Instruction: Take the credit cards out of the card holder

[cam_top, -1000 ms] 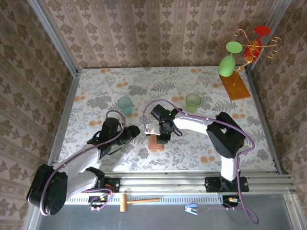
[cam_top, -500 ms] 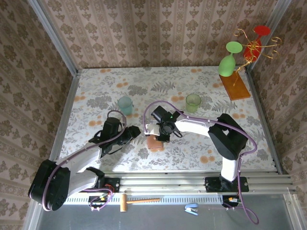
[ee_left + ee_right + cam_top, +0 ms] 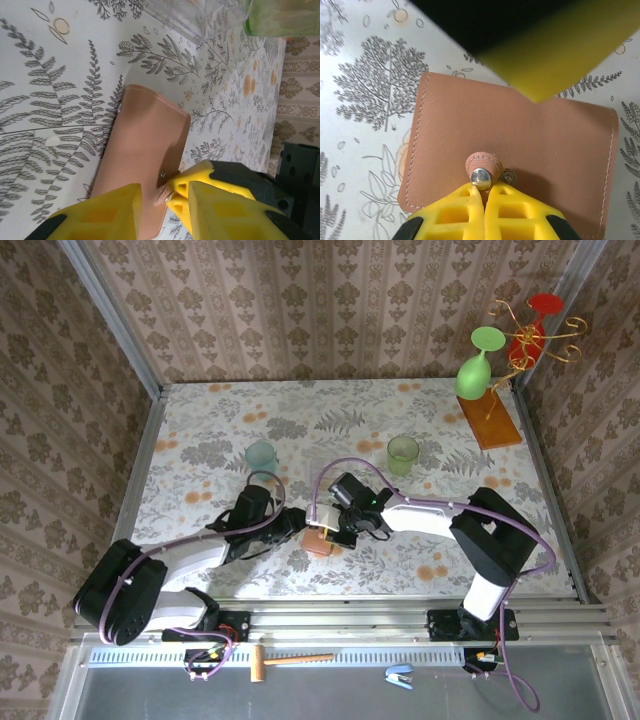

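Both arms had slid closer to the card holder point(image 3: 318, 540). The right gripper point(image 3: 482, 192) pinched its snap tab point(image 3: 481, 167), likely to open it. The left gripper point(image 3: 156, 207) hovered above it, half closed.

Two white-and-black robot arms, viewed from above and from each wrist. The left arm point(image 3: 185, 557) runs low from its near-left base toward the centre. The right arm point(image 3: 430, 512) rises from its near-right base, bends at the elbow and reaches left. The two wrists meet almost nose to nose at near centre. The left gripper point(image 3: 293, 525) point(image 3: 152, 195) has its yellow fingers point(image 3: 107, 212) standing apart. The right gripper point(image 3: 328, 528) point(image 3: 482, 187) has its yellow fingertips point(image 3: 465, 200) pressed together, pinching the snap tab of the tan-brown leather card holder point(image 3: 520, 135). One left finger lies just beyond the right fingertips.
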